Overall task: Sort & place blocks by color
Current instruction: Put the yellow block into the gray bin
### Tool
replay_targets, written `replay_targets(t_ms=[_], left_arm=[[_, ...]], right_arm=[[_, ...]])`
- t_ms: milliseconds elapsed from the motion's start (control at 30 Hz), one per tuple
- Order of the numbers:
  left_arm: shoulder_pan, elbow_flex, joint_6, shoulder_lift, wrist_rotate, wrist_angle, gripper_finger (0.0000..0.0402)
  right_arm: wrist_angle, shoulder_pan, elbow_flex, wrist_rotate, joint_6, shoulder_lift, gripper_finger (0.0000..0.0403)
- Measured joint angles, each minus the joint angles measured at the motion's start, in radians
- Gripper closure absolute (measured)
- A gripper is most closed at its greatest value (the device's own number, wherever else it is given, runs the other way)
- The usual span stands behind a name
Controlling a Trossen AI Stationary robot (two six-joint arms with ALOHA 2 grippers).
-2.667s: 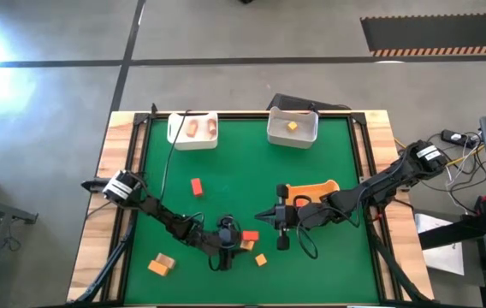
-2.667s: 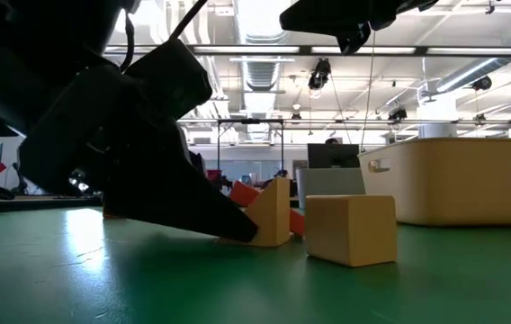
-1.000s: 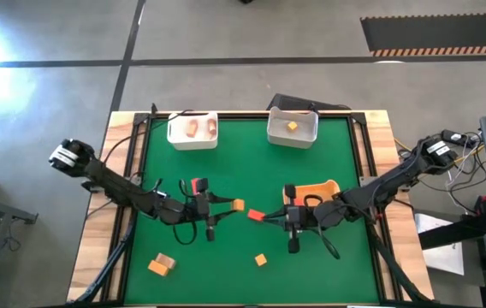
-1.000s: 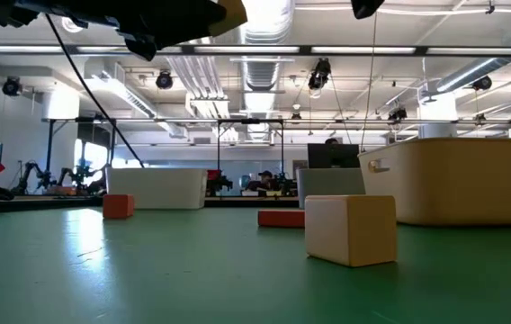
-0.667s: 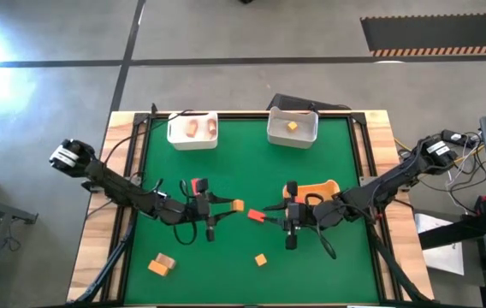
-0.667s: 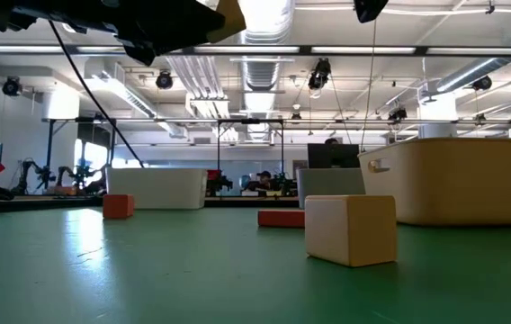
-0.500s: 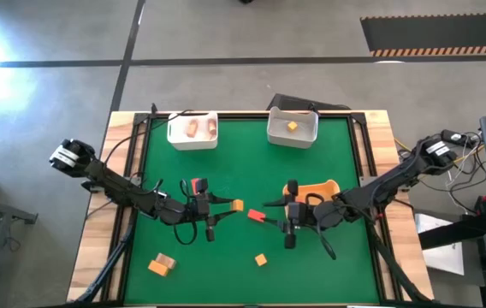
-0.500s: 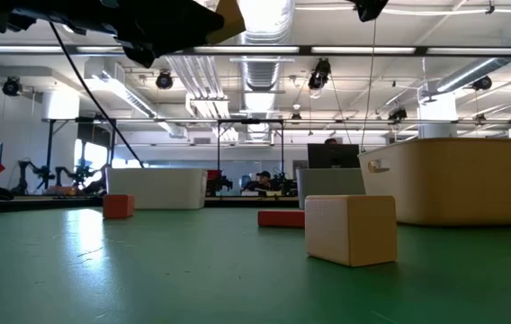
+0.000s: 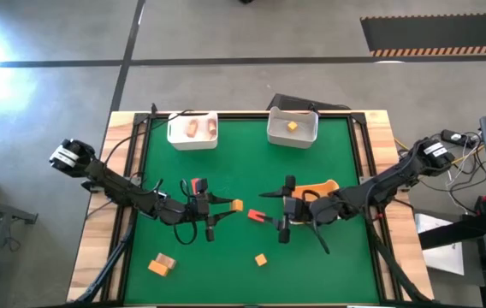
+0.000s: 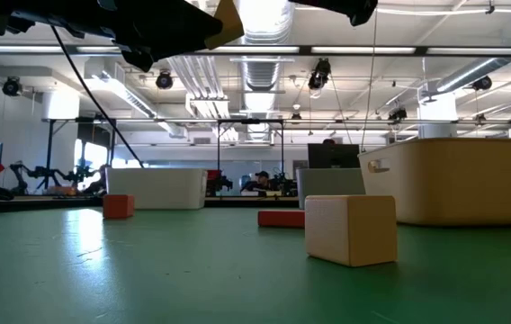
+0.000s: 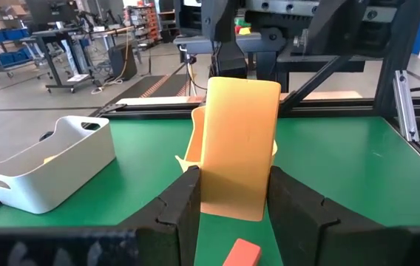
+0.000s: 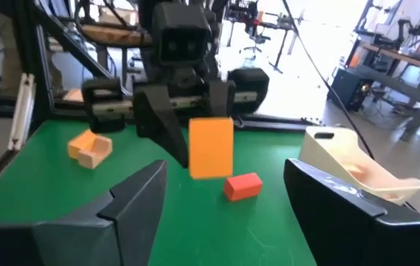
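My left gripper (image 9: 231,205) is shut on a yellow-orange block (image 11: 236,148) above the table's middle. My right gripper (image 9: 270,216) stands open just right of it, facing it. A red block (image 9: 254,215) lies flat on the green mat ahead of the right fingers, which do not touch it. Another red block (image 9: 198,186) sits by the left arm. A tan and orange pair (image 9: 162,263) and a small orange block (image 9: 261,258) rest near the front edge. My left gripper pinches the yellow-orange block by two opposite sides (image 11: 208,185) between its two fingers (image 11: 183,201). The fingers lie level and point toward the table's right. The block is lifted clear of the mat and stands upright in the hold (image 10: 228,20).
Two white bins stand at the far edge: the left one (image 9: 192,130) holds tan blocks, the right one (image 9: 293,127) a yellow block. An orange tray (image 9: 322,188) lies under the right arm. Bare green mat shows at the front right.
My right gripper has opened wide and drawn back a little from the red block, which stays lying on the mat. My left gripper has risen with the yellow-orange block in its hold.
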Motion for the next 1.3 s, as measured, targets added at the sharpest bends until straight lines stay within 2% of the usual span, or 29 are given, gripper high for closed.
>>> replay_targets(t_ms=[367,667,833,1167,1300], left_arm=[[0.0,0.0,0.0,0.0,0.0,0.0,0.0285],[0.004,0.007,0.003,0.0,-0.001,0.014,0.0285],[0.005,0.006,0.003,0.0,-0.002,0.03,0.0285],[0.007,0.006,0.015,0.0,-0.003,0.079,0.0285],[0.007,0.003,0.014,0.0,-0.003,0.079,0.0285]], right_arm=[[0.055,-0.04,0.0,-0.024,-0.04,0.0,0.0138],[0.141,-0.102,0.001,-0.176,-0.002,0.044,0.0131],[0.191,-0.123,0.025,-0.195,-0.014,0.106,0.0132],[0.162,-0.137,0.141,-0.195,-0.024,0.22,0.0148],[0.15,-0.137,0.167,-0.195,-0.04,0.233,0.0181]])
